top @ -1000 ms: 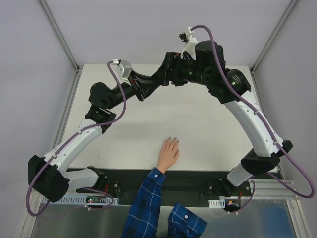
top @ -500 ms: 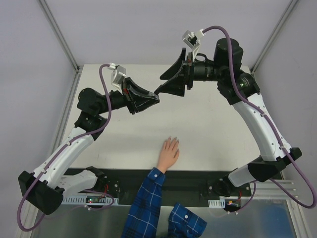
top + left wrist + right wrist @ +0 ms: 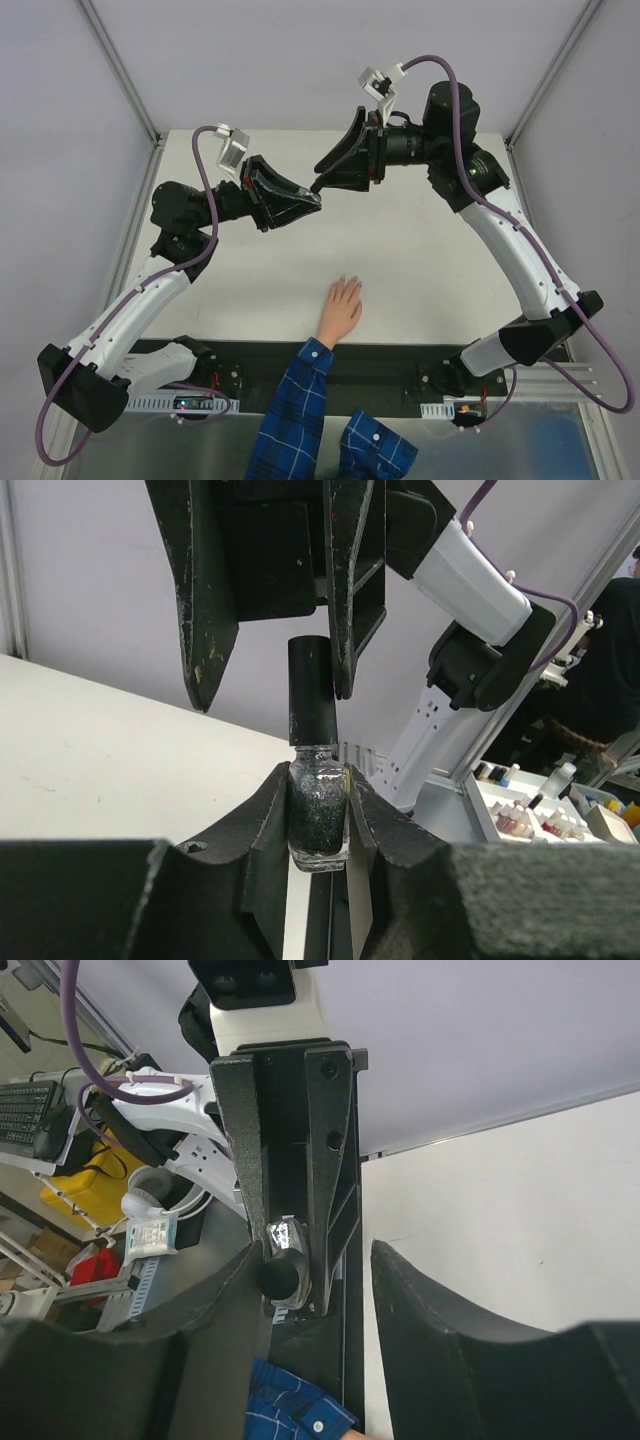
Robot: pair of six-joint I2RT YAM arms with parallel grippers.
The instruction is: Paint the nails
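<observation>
A light-skinned hand (image 3: 340,310) with a blue plaid sleeve (image 3: 298,400) lies flat at the table's near edge. Its nails (image 3: 346,283) are tiny at the fingertips. My left gripper (image 3: 310,200) is shut on a small dark glitter bottle (image 3: 318,815), held on its side above the table's far middle. The bottle's black cap (image 3: 310,695) sticks in between the fingers of my right gripper (image 3: 322,176). That gripper is open; the cap (image 3: 278,1277) lies against one finger (image 3: 225,1305), with a wide gap to the other. Both grippers are well beyond the hand.
A white tray (image 3: 520,815) with several small polish bottles stands off the table, seen in the left wrist view. Metal frame posts (image 3: 125,75) rise at the table's back corners. The sleeve cuff (image 3: 300,1410) shows low in the right wrist view.
Both arms have lifted and turned, so the grippers now meet tip to tip with the bottle's cap inside the right gripper's open jaws. The hand has not moved.
</observation>
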